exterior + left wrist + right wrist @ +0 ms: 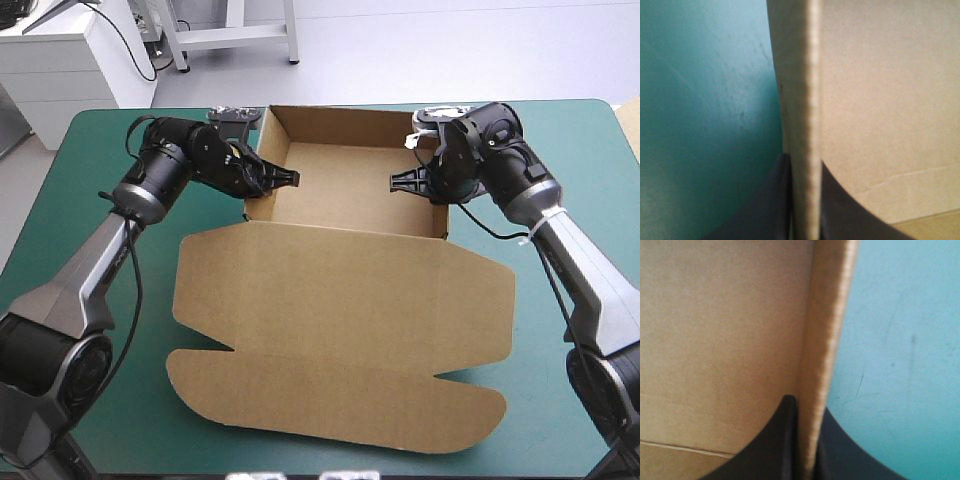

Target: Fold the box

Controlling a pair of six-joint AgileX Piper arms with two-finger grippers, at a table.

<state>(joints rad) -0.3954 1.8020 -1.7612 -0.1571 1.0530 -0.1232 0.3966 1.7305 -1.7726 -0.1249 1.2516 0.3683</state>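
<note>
Left claw (805, 167), right claw (807, 404) pinch box (340, 300) walls.

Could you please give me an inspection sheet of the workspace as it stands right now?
Surface: table with teal-green cover, faint scuffs in the wrist views.
Job's things: brown box, an open tray with walls raised; lid flat toward the near edge.
Clutter: nothing seen.
End effectors: left end effector shut on the left wall; right end effector shut on the right wall.
Cables: a black one by the white cabinet, off the table, beyond the arms' own.
Surroundings: white cabinet and a metal frame beyond the table's far edge.
</note>
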